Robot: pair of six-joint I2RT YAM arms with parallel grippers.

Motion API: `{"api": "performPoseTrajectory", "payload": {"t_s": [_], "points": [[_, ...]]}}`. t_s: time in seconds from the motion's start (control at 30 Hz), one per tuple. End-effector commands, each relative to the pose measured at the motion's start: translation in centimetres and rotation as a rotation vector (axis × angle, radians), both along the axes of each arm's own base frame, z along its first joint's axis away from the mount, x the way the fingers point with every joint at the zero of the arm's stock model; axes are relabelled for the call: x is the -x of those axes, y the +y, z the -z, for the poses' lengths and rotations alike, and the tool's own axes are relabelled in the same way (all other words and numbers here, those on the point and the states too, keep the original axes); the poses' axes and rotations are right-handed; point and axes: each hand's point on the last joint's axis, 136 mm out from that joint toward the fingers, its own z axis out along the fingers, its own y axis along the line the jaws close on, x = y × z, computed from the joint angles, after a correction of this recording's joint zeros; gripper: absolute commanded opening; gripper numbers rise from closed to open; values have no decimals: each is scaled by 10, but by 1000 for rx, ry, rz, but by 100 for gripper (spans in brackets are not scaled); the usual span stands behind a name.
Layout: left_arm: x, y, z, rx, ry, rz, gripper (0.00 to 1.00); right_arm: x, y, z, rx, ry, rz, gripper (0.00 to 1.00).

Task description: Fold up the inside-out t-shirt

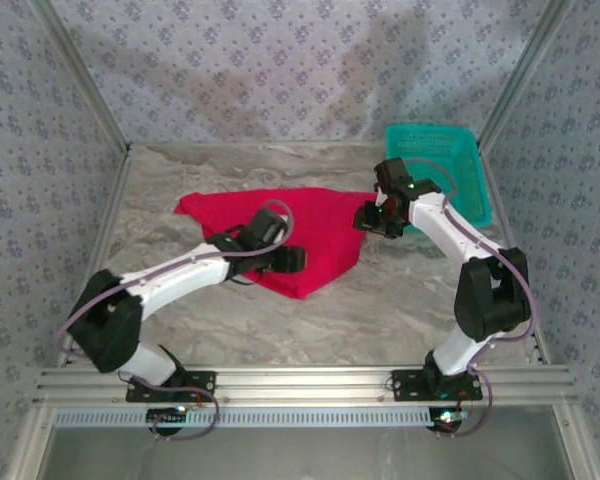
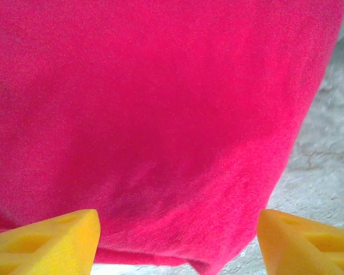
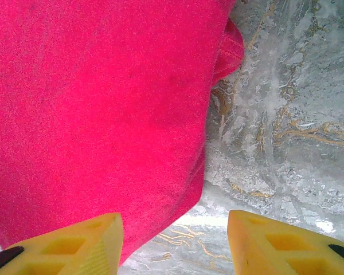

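Left hand (image 2: 178,243), right hand (image 3: 175,240) agape over t-shirt (image 1: 320,222), sleeves perhaps underneath.

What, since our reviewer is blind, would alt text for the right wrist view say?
A red t-shirt fills the left side, lying on a marbled table. The right gripper's yellow fingers stand open at the bottom edge, holding nothing.

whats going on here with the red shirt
Two robot arms are working on a red t-shirt that lies in a rough triangle on the marble table. The left claw is open over the shirt's near edge, and the right claw is open at its right corner. A teal basket sits at the back right.
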Motion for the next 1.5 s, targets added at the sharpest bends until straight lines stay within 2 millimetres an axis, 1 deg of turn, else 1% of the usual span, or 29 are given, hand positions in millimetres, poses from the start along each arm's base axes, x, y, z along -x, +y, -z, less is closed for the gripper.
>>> {"api": "performPoseTrajectory", "payload": {"t_s": [0.0, 0.03, 0.07, 0.1, 0.17, 0.2, 0.23, 0.33, 0.4, 0.5, 0.6, 0.7, 0.73, 0.77, 0.8, 0.87, 0.9, 0.97, 1.03, 1.1, 1.23, 1.33, 1.4, 1.43, 1.47], "points": [[-4, -25, 13, 28, 6, 3, 73, 1, -2, -1, -3, -15, 12, 52], [-3, -29, 20, 20, 18, 12, 72, 2, -2, 1, -4, -11, 13, 52], [-2, -33, 31, 3, 30, 27, 66, 2, -2, 3, -3, -9, 16, 53], [-2, -32, 39, -17, 47, 32, 52, 2, -2, 4, -4, -10, 18, 53], [-3, -27, 43, -54, 71, 43, 20, 3, -2, 10, -2, 1, 17, 53], [-5, -21, 37, -66, 68, 43, 9, 4, -1, 14, 1, 10, 15, 53], [-8, -15, 28, -76, 53, 39, 1, 5, 0, 17, 4, 17, 12, 54], [-21, 6, -22, -62, -35, 2, 0, 8, 9, 27, -1, 33, -9, 54], [-27, 17, -59, -22, -101, -22, 0, 9, 20, 31, -22, 39, -24, 54], [-33, 30, -102, 16, -179, -38, 0, 10, 33, 35, -25, 38, -44, 56], [-36, 44, -126, 23, -227, -56, 0, 8, 38, 41, -20, 50, -54, 56], [-38, 58, -134, 25, -235, -83, 0, 3, 33, 48, 8, 58, -45, 56], [-38, 60, -132, 27, -225, -88, 0, 2, 32, 48, 14, 64, -44, 56], [-35, 60, -129, 31, -207, -88, 5, 2, 31, 48, 15, 65, -44, 56], [-32, 60, -123, 41, -184, -89, 19, 3, 30, 46, 14, 63, -45, 56], [-23, 53, -105, 80, -127, -82, 40, 5, 28, 44, 13, 60, -45, 57], [-19, 51, -92, 88, -96, -82, 49, 6, 27, 41, 11, 58, -43, 57], [-10, 50, -67, 81, -54, -83, 59, 6, 25, 36, 1, 48, -37, 57], [-6, 52, -42, 67, -21, -95, 62, 7, 25, 31, -6, 33, -37, 57], [-8, 54, -26, 47, -13, -108, 65, 7, 27, 26, -15, 26, -40, 58], [-22, 54, 0, -2, -10, -114, 66, 9, 30, 21, -23, 19, -47, 58], [-32, 45, 23, -25, 17, -99, 66, 11, 31, 25, -25, 29, -50, 59], [-37, 40, 42, -37, 46, -89, 64, 12, 30, 31, -23, 42, -48, 59], [-38, 36, 50, -42, 63, -84, 60, 12, 30, 34, -19, 51, -48, 61], [-40, 34, 55, -40, 72, -78, 53, 12, 29, 38, -15, 59, -47, 63]]}}
